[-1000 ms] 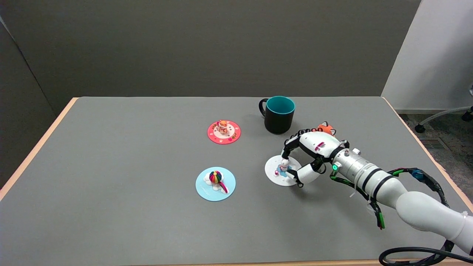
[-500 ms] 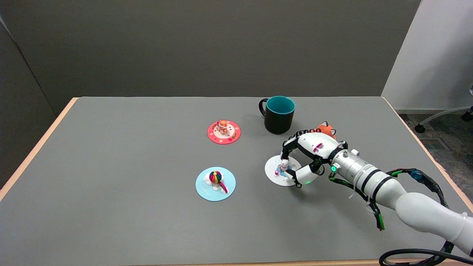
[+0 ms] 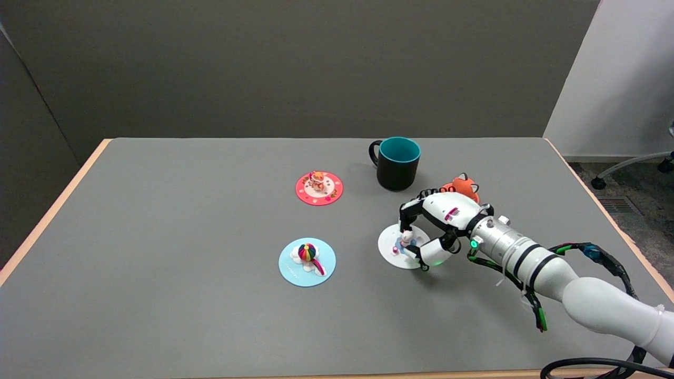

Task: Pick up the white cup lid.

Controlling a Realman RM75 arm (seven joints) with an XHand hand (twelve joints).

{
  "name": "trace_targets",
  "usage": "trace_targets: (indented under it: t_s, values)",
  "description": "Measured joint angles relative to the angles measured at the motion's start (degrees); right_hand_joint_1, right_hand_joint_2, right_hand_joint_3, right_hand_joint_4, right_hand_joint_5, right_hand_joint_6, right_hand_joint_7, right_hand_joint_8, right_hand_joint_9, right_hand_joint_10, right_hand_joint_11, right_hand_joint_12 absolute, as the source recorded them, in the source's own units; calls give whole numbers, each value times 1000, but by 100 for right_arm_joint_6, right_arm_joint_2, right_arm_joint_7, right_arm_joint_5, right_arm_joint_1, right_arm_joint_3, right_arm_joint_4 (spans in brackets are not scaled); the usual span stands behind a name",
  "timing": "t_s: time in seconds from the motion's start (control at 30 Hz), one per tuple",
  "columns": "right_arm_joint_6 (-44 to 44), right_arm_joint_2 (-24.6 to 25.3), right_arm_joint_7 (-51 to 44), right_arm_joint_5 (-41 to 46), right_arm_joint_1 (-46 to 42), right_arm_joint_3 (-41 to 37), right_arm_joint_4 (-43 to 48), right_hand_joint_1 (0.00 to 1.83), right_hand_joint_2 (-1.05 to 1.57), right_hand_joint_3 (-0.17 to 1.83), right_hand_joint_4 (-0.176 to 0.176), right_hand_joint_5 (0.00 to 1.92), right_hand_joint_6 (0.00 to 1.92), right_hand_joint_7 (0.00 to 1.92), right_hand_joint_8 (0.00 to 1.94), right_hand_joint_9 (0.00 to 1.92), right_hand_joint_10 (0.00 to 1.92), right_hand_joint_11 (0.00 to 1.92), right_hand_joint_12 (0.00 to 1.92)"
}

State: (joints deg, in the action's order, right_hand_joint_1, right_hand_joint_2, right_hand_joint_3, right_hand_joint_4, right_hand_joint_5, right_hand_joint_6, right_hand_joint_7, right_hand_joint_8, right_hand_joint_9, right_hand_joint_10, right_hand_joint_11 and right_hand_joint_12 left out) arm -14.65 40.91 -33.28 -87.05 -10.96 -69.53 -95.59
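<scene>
The white lid (image 3: 395,243), flat on the table (image 3: 184,295) before the mug (image 3: 398,163), is under the hand (image 3: 429,226).

The right hand (image 3: 433,231) arches over the white cup lid (image 3: 396,246), fingers on its far side and thumb on its near side, so that lid is closed in from the right. Just behind the hand sits an orange toy fox (image 3: 463,187), touching or nearly touching its back, and beyond that a black mug (image 3: 397,164) stands upright, narrowing the way toward the far edge. To the left, bare grey table (image 3: 184,237) lies open between the white lid and the blue lid (image 3: 307,262). The red lid (image 3: 319,188) lies well apart, farther back. The near strip of table is open.
</scene>
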Motion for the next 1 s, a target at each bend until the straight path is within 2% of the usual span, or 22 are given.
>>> trace_targets:
  t_s: [0.07,0.3,0.33,0.37,0.93,1.0]
  values:
    - [-5,0,-10,0,2,8,2,845,662,895,98,544,1270,692,490,638,172,447,275]
    - [-22,0,-36,-2,9,13,6,848,702,895,102,519,1307,673,521,647,176,451,269]
    - [-23,0,-38,-2,9,13,6,849,768,810,114,542,1342,678,529,647,182,455,265]
    - [-23,0,-40,-2,10,13,6,852,1123,355,175,652,1534,687,525,638,206,467,245]
    - [-64,0,-59,0,16,20,34,825,1146,355,176,619,1583,632,654,641,273,447,286]
    - [-66,0,-59,2,17,22,37,842,1143,328,176,641,1542,631,653,641,263,459,271]
